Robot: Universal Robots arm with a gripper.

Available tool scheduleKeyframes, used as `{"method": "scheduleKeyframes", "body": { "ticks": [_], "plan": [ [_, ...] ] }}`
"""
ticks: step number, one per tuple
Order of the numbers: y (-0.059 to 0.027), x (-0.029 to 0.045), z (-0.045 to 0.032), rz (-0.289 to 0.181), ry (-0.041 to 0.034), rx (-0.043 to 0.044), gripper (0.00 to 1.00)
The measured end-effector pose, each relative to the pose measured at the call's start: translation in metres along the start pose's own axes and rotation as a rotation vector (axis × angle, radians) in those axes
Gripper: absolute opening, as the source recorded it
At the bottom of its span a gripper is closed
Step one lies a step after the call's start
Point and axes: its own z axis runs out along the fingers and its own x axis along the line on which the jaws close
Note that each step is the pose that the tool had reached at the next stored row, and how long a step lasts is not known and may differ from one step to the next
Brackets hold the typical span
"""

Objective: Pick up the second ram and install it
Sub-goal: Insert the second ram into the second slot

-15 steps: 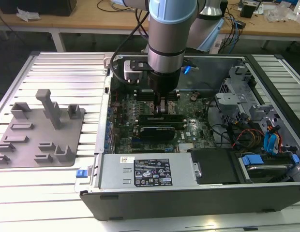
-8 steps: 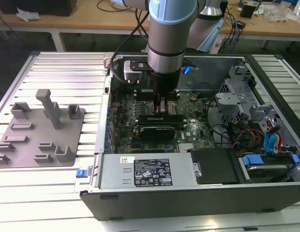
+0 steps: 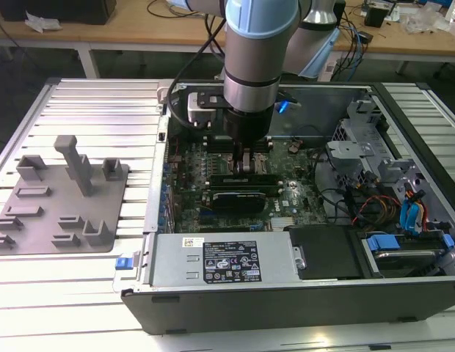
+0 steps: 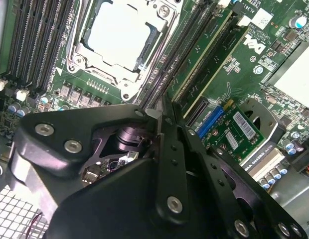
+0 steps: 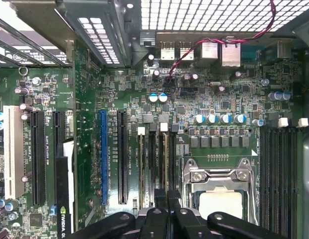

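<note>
Over memory slots [image 5: 162, 164] beside processor [image 5: 222, 201], our fingers [image 4: 162, 127] pinch second ram [image 5: 167, 164]; we judge tilt could jam it.

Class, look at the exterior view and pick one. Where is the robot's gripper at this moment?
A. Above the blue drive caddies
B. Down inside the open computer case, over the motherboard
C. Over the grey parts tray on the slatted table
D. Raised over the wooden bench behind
B. In the exterior view the gripper reaches down into the open computer case, just above the green motherboard, well away from the grey parts tray.
</note>
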Motion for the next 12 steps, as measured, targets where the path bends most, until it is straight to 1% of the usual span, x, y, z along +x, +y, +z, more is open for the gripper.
{"method": "scheduleKeyframes", "body": {
  "ticks": [5, 12],
  "plan": [
    [0.0001, 0.0001, 0.0018, 0.000, 0.0000, -0.0002, 0.09],
    [0.0002, 0.0003, 0.0066, 0.000, -0.0004, -0.0001, 0.09]
  ]
}}
